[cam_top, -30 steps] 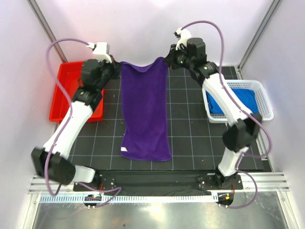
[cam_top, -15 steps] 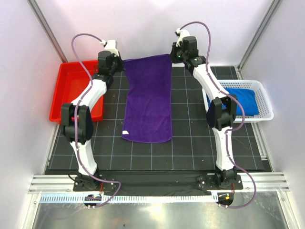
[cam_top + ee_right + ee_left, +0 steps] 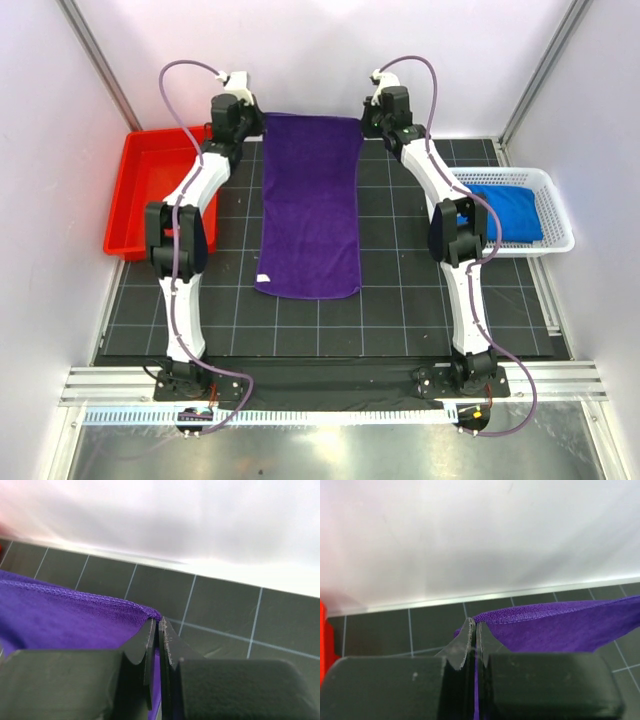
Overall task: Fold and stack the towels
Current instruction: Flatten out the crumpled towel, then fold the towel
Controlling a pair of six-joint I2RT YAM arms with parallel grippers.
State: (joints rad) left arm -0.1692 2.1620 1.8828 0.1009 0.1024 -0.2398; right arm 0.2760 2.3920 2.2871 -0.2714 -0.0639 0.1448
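Pinching the far corners of the purple towel: left gripper clamped on the left one, right gripper on the right. Spread lengthwise down the surface, far edge seemingly raised slightly.

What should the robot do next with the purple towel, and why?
Probably lift both far corners a little and carry them back toward the near edge, folding the purple towel in half. It lies stretched flat and straight, and the left tool and right tool are each shut on a far corner, so the fold could start without regrasping.
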